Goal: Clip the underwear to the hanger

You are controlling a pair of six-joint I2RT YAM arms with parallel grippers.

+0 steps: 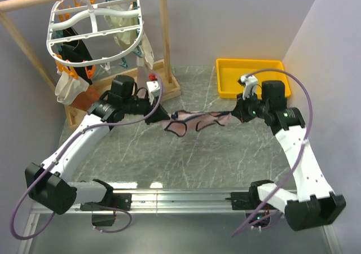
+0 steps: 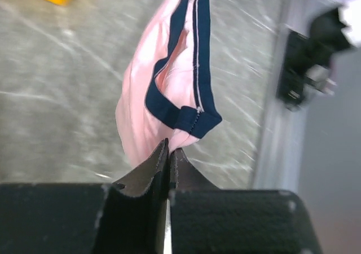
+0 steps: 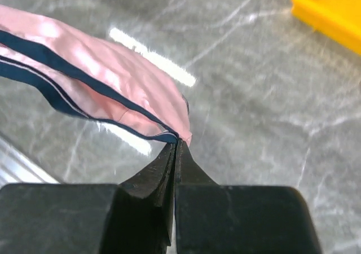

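Looked like a robotics lab test cell. Was boxed in by plain pale partition walls [image 1: 237, 17] around a grey marble-patterned tabletop [image 1: 186, 158], with an aluminium rail [image 1: 180, 197] along the near edge carrying white-and-black robot arms [image 1: 73, 144], loose purple cables [image 1: 293, 78], and a wooden rod frame [image 1: 164, 34] at the far left corner.

No legible text, label, brand, number or sign anywhere in any of the views.

Pink, navy-trimmed underwear [image 2: 138, 68] pinched in the closed left jaws, above the grey marbled table [image 2: 56, 107].
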